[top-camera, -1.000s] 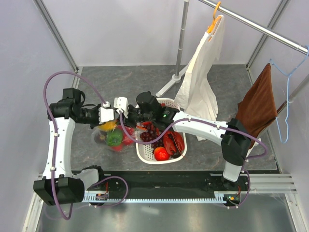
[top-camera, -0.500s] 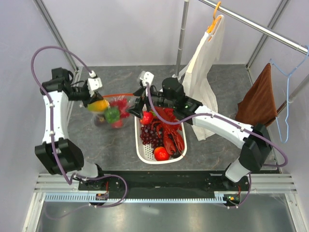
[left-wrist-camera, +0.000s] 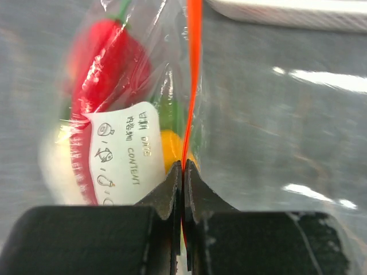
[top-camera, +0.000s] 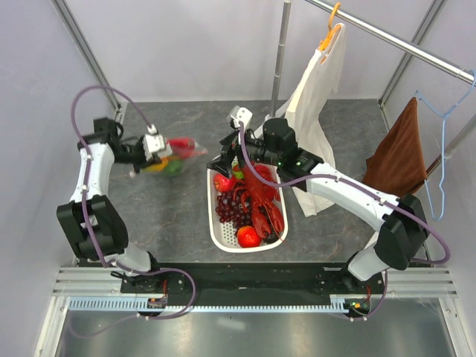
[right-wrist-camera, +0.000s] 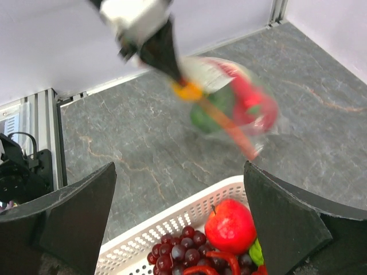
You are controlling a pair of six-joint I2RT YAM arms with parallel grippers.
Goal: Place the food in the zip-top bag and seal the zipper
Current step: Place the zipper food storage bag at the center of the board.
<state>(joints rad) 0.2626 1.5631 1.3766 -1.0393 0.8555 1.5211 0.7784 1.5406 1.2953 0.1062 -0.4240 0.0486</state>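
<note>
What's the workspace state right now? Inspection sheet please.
Surface: grey stone-look table.
Job's things: bag holds food, blurred; zipper pinched, seal cannot be told. Apple, grapes and lobster not yet bagged.
Clutter: white basket holding them.
Grippers: left gripper jaws shut on zipper; right gripper jaws open above basket.
Cables: purple cables loop along both arms.
Surroundings: white garment, brown cloth on hangers.
</note>
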